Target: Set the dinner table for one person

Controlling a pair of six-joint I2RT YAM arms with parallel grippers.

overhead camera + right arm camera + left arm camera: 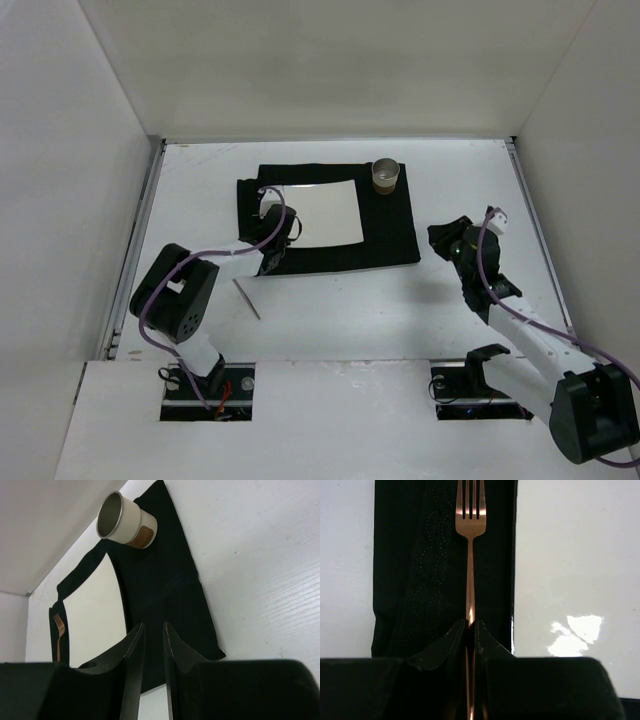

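The dinner table [380,310] is the wide matte-white surface. A black mat [385,225] lies on it with a white square plate [320,210] on it. A copper fork [470,525] lies on the mat's left strip beside the plate [570,570], tines pointing away. My left gripper [470,624] is shut on the fork's handle; in the top view it [264,202] is at the plate's left edge. My right gripper [153,625] is narrowly open and empty, hovering right of the mat [445,238]. The fork also shows in the right wrist view [59,630].
A cream cup with a brown band [386,176] stands on the mat's far right corner, also in the right wrist view [125,522]. A thin knife [247,298] lies on the bare table near the mat's near left corner. Metal rails [135,250] line the table's sides.
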